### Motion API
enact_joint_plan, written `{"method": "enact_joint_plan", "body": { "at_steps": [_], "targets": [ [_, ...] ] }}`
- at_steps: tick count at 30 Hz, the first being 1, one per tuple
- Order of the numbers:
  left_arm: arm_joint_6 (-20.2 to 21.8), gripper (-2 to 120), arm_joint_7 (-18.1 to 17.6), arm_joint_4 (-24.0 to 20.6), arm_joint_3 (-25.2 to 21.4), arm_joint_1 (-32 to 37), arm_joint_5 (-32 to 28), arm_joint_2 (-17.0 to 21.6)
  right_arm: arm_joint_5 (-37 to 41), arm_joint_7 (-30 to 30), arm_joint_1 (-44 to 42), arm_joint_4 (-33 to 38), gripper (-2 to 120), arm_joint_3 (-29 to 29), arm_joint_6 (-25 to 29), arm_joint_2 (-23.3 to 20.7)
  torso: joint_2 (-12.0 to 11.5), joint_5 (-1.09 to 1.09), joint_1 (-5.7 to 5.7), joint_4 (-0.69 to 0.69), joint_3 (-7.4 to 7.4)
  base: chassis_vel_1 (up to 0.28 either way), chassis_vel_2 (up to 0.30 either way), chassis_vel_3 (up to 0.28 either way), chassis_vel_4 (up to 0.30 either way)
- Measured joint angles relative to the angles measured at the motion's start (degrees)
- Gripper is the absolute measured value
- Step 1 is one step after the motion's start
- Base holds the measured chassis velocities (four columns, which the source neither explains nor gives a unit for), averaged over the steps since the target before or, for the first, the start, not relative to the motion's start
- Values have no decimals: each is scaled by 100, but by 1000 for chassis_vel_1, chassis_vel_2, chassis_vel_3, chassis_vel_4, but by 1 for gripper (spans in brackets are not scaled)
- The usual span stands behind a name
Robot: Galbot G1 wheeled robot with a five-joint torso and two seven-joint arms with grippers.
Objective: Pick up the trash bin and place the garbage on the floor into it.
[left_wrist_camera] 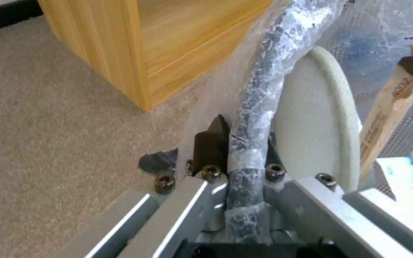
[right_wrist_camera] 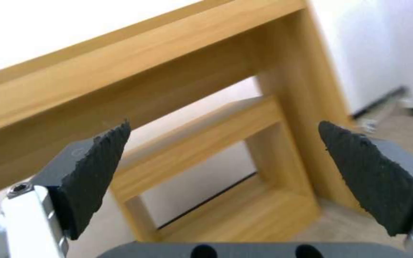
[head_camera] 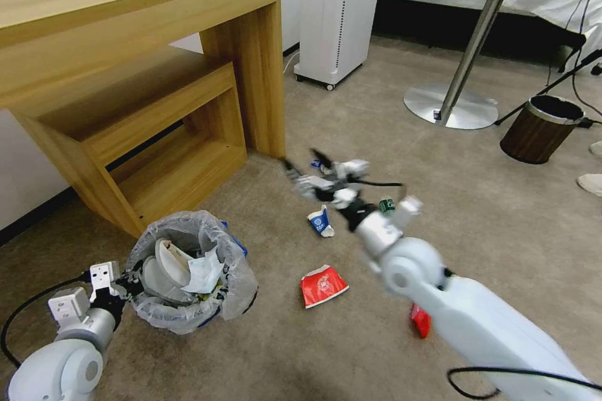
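Note:
The trash bin (head_camera: pixel 191 269), lined with a translucent white bag, sits tilted at the lower left with a white slipper (left_wrist_camera: pixel 316 118) and papers inside. My left gripper (head_camera: pixel 132 282) is shut on its bag-wrapped rim (left_wrist_camera: pixel 254 107). Garbage lies on the carpet: a red-white carton (head_camera: pixel 323 285), a blue-white wrapper (head_camera: pixel 320 220), a red bottle (head_camera: pixel 421 321) and a green-label bottle (head_camera: pixel 387 205), the last two partly behind my right arm. My right gripper (head_camera: pixel 305 161) hangs open above the floor beyond the wrapper, near the desk leg, with nothing between its fingers (right_wrist_camera: pixel 96 161).
A wooden desk (head_camera: pixel 125 44) with a lower shelf stands at the left. A white appliance (head_camera: pixel 332 12) stands behind, a round table's metal base (head_camera: pixel 451 106) farther right. A brown wood-grain bin (head_camera: pixel 542 128) stands at the right. White footwear (head_camera: pixel 592 183) lies at the right edge.

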Motion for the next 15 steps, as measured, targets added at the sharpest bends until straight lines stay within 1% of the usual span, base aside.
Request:
{"method": "enact_joint_plan", "body": {
  "at_steps": [1,4,5,8,9,12,15],
  "targets": [
    [0,0,0,0,0,0,0,0,0,0,0,0,100,0,0,0,0,0,0,0,0,0,0,0,0],
    [-8,0,-1,-36,-16,19,16,-47,34,354,-521,183,100,517,-111,-78,0,-1,0,2,0,0,0,0,0],
    [-8,0,-1,-36,-16,19,16,-47,34,354,-521,183,100,517,-111,-78,0,-1,0,2,0,0,0,0,0],
    [-8,0,-2,-33,-6,0,20,-60,39,724,-868,226,100,875,-269,-58,0,-1,0,1,0,0,0,0,0],
    [-8,0,-2,-33,-6,0,20,-60,39,724,-868,226,100,875,-269,-58,0,-1,0,1,0,0,0,0,0],
    [-9,0,-2,20,15,-15,37,-63,80,1039,-1180,153,100,1127,-355,40,1,-3,0,2,0,0,0,0,0],
    [-17,0,1,30,26,-23,39,-66,116,1165,-1346,26,100,1238,-430,126,0,-2,0,2,0,0,0,0,0]
  ]
}}
